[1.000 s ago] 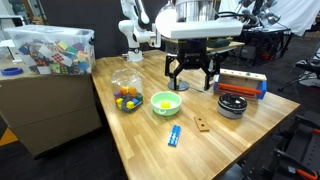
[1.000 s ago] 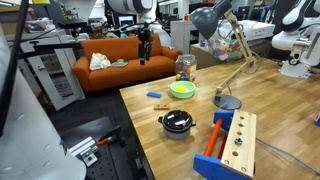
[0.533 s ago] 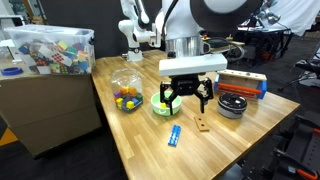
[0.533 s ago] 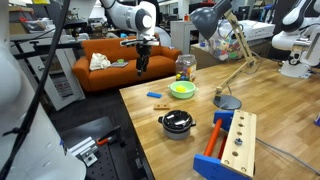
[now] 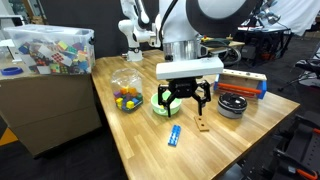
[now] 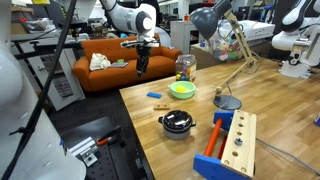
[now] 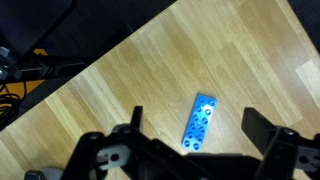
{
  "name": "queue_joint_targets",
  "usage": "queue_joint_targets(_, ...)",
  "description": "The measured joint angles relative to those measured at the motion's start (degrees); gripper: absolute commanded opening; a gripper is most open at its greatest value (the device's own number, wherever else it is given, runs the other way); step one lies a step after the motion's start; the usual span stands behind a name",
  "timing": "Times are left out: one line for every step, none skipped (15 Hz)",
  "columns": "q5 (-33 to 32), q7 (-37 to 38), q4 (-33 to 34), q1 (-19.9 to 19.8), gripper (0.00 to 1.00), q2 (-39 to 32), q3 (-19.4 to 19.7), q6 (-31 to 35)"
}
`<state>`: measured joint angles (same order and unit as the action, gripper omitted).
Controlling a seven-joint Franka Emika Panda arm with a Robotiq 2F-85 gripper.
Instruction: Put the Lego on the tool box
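Observation:
A flat blue Lego plate (image 5: pixel 174 135) lies on the wooden table near its front edge; it also shows in an exterior view (image 6: pixel 152 95) and in the wrist view (image 7: pixel 199 122). My gripper (image 5: pixel 186 103) hangs open and empty above the table, just behind the Lego, in front of the green bowl. In the wrist view the Lego lies between my two spread fingers (image 7: pixel 200 140). The tool box (image 5: pixel 242 83) is an orange and blue wooden box at the far right of the table; it also shows in an exterior view (image 6: pixel 228 148).
A green bowl (image 5: pixel 158 103), a clear jar of coloured pieces (image 5: pixel 126 92), a small brown wooden piece (image 5: pixel 202 124) and a black pot (image 5: pixel 232 104) stand on the table. A desk lamp (image 6: pixel 222 40) stands at one side. A bin of toys (image 5: pixel 48 50) sits beside the table.
My gripper has moved mostly down, and is still well above the table. It stays open. The objects have not moved.

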<state>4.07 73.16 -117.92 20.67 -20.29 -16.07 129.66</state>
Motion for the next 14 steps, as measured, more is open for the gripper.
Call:
queue_joint_targets(0.0, 0.0, 0.0, 0.0, 1.0, 0.0, 0.0, 0.0)
queue_joint_targets(0.0, 0.0, 0.0, 0.1, 1.0, 0.0, 0.1, 0.0)
queue_joint_targets(0.2, 0.0, 0.0, 0.1, 1.0, 0.0, 0.1, 0.2)
queue_joint_targets(0.4, 0.0, 0.0, 0.2, 1.0, -0.1, 0.1, 0.7)
queue_joint_targets(0.5, 0.0, 0.0, 0.2, 1.0, -0.3, 0.1, 1.3)
queue_joint_targets(0.5, 0.0, 0.0, 0.3, 1.0, -0.8, 0.1, 2.0)
queue_joint_targets(0.6, 0.0, -0.1, 0.4, 1.0, -1.8, 0.1, 2.8)
queue_joint_targets(0.6, 0.0, -0.1, 0.5, 1.0, -3.0, 0.2, 3.4)
queue_joint_targets(0.6, 0.1, 0.0, 0.7, 1.0, -4.5, 0.4, 4.0)
queue_joint_targets(0.6, 0.1, 0.1, 1.0, 1.0, -6.1, 0.8, 4.5)
queue_joint_targets(0.6, 0.2, 0.2, 1.3, 1.0, -7.8, 1.2, 5.2)
queue_joint_targets(0.6, 0.3, 0.5, 1.7, 1.0, -9.5, 1.8, 5.8)
queue_joint_targets(0.6, 0.4, 1.0, 2.0, 1.0, -11.1, 2.3, 6.1)
queue_joint_targets(0.6, 0.5, 1.8, 2.3, 1.0, -12.5, 2.7, 6.2)
